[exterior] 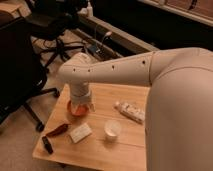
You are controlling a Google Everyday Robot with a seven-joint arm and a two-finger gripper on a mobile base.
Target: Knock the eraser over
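Observation:
The eraser [47, 144] is a small black oblong block near the front left corner of the wooden table [125, 150]. It seems to lie flat. My gripper [80, 104] hangs from the white arm over the orange bowl [76, 109] at the table's left side, well behind the eraser. Its lower part hides part of the bowl.
A red chili-shaped object [58, 130] lies just right of the eraser. A flat white block [80, 133] and a white cup [112, 129] sit in the middle front. A white packet [129, 110] lies at the right. Office chairs [47, 30] stand behind and left.

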